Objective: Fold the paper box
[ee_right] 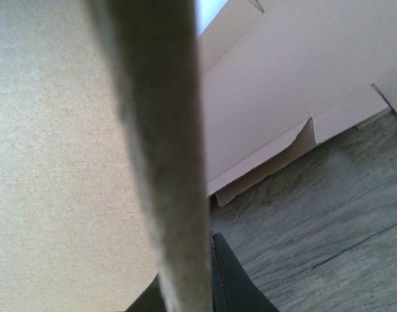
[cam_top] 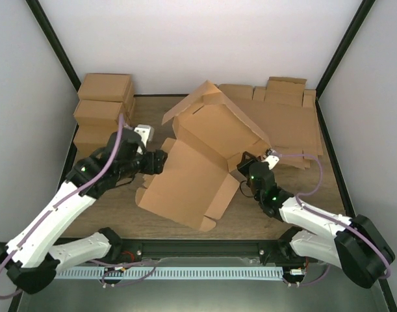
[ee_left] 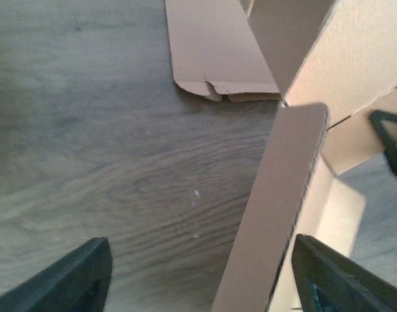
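Open worktop [cam_top: 120,208] near-left, near-right and behind-left of the paper box [cam_top: 192,175]. Back corners are taken: stacked cardboard boxes [cam_top: 104,104] on the left, flat blanks [cam_top: 289,120] on the right. The box sits mid-worktop, brown, half-folded, with its near panel lying flat and its rear panels raised and tilted. Left fingers [ee_left: 81,273] wide, upright flap [ee_left: 276,214] between them, nearer one finger. Right fingers [ee_right: 227,276] pinched on a panel edge on the box's right side. Wood-grain worktop, white walls [cam_top: 204,39].
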You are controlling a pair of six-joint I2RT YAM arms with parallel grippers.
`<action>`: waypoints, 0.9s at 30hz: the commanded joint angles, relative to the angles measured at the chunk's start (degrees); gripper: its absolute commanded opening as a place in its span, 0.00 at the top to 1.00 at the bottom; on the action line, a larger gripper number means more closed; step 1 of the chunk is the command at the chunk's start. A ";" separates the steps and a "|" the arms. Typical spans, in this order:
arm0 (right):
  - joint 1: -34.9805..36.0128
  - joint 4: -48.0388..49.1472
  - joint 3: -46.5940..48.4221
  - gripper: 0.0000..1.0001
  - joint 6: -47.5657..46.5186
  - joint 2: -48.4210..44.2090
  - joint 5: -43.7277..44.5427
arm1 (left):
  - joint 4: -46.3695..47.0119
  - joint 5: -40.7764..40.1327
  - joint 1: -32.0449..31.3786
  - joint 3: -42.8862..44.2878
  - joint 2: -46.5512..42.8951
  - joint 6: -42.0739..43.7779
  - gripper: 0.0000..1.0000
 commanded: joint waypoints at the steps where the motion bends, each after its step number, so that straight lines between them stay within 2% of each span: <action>1: -0.50 11.25 -1.95 0.99 5.54 2.61 -2.19 | -4.63 5.63 0.11 6.99 4.74 6.48 0.32; 4: -0.56 17.26 -3.13 0.99 7.60 7.24 -4.35 | -8.64 6.21 0.08 14.36 7.44 8.46 0.50; 7: -0.56 22.56 -3.21 0.99 9.49 12.08 -6.28 | -12.54 10.07 0.06 20.02 11.49 10.13 0.54; 10: -0.57 28.57 -2.91 0.99 9.98 16.57 -8.42 | -14.69 12.91 -0.02 21.69 14.25 10.59 0.59; 13: -0.54 32.29 -2.15 0.99 11.47 20.85 -10.02 | -15.75 11.34 0.07 22.14 15.63 10.61 0.54; 15: -0.52 34.83 -2.26 0.99 13.16 23.40 -10.94 | -16.84 9.70 0.09 23.67 16.36 10.65 0.36; 18: -0.56 41.77 -3.54 0.99 14.82 26.97 -12.25 | -18.32 7.92 0.03 26.80 16.80 10.57 0.21; 23: -0.56 51.59 -6.18 0.99 15.32 31.86 -13.29 | -19.35 5.62 0.07 29.02 15.36 9.59 0.15; 27: -0.56 57.88 -7.97 0.99 14.63 35.27 -14.37 | -19.40 6.75 0.01 26.40 14.00 8.77 0.13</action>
